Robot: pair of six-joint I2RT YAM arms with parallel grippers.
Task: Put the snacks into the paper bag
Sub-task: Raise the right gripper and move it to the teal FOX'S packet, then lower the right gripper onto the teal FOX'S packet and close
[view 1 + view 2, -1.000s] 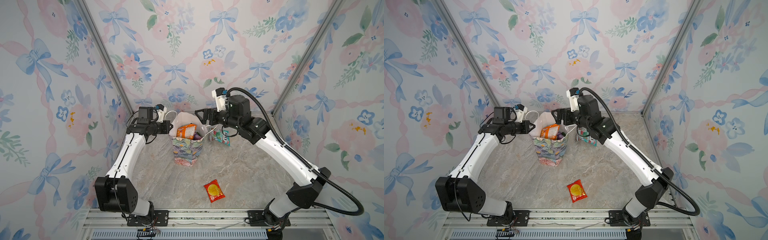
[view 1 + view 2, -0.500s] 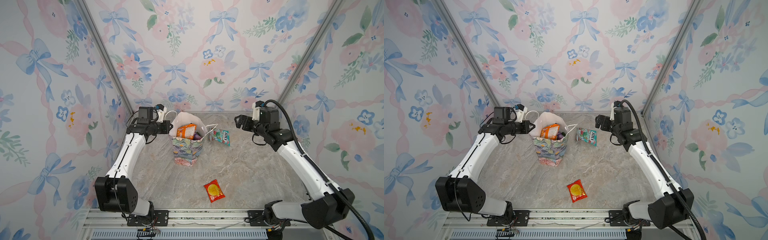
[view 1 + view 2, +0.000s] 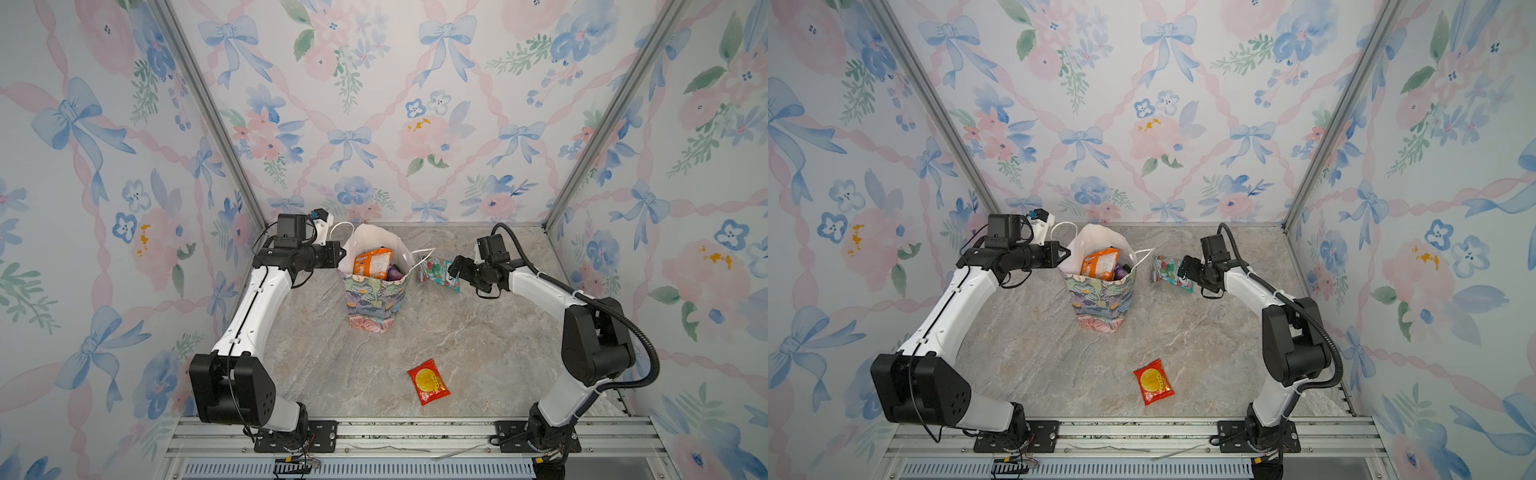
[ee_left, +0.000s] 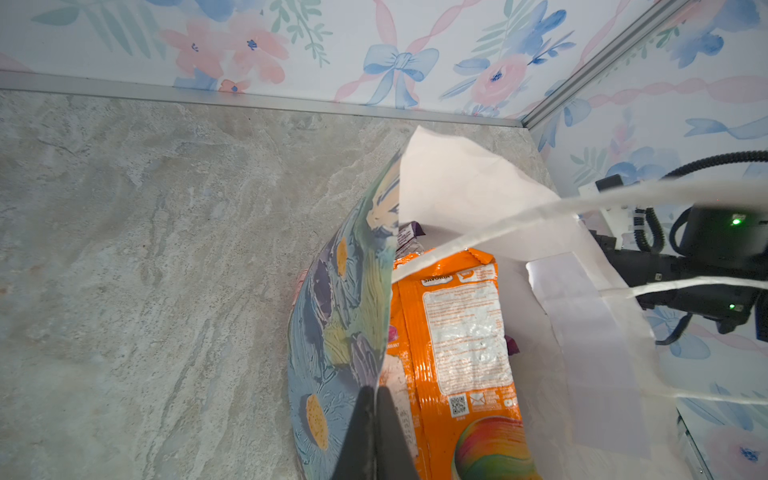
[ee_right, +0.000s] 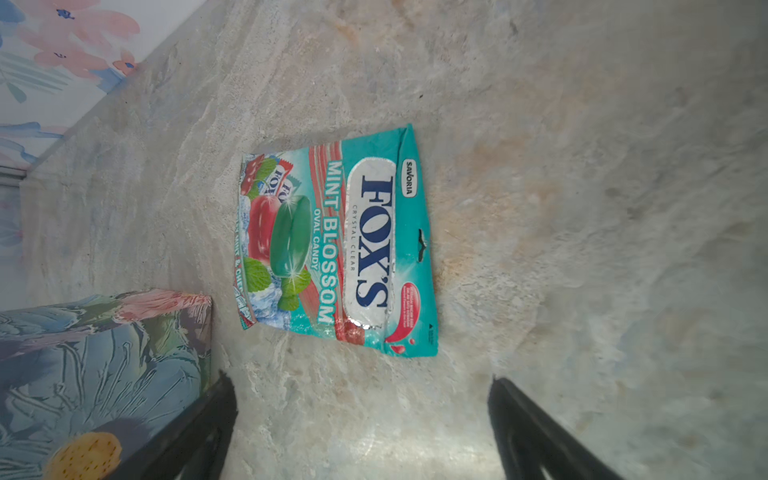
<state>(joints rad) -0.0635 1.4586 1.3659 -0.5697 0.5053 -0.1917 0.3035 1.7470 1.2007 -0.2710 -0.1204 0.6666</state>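
The left claw point(image 4: 376, 395) pinches the rim of the paper bag point(image 3: 374, 303). The right claw point(image 5: 360, 380) hangs spread near the FOX'S packet point(image 5: 336, 241) — at the bag's 3 o'clock.

Around me rose three walls point(image 3: 374, 124) papered with watercolour blue bows, pink ribbons and flowers, joined at the corners by slanting aluminium posts point(image 3: 210, 116). Beneath me lay a marbled grey-beige tabletop point(image 3: 332, 374), evenly lit, with a ribbed metal rail point(image 3: 395, 432) along its near edge.
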